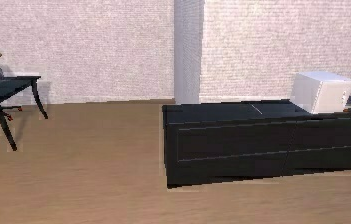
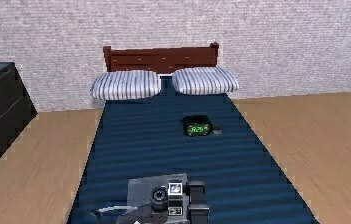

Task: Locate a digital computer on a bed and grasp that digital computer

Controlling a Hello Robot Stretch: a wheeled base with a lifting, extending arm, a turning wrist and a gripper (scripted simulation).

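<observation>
Pale brick walls back the forward view. A black dresser [image 1: 253, 140] stands there on the wood floor and carries a white boxy appliance [image 1: 321, 92] toward its right end. A dark side table [image 1: 13, 92] sits off at the view's left. Nothing ahead looks like the task's thing, which fits a base that has its side, not its front, turned to the target.

Navy striped cover dresses the bed [image 2: 153, 140] in the arm side view, with two striped pillows [image 2: 128, 84] propped against a brown headboard [image 2: 161, 56]. A small dark clock-like thing [image 2: 196, 126] with a green face lies mid-mattress, well apart from the arm. At the bottom edge, toward the foot of the bed, the claw [image 2: 148, 205] hangs low at a flat grey slab [image 2: 143, 186] lying on the cover. The slab is probably the digital computer, and the low reach suits a pick from the mattress. Since the slab lies right at the claw on the bedding, I cannot tell whether it is grasping anything or is released.
</observation>
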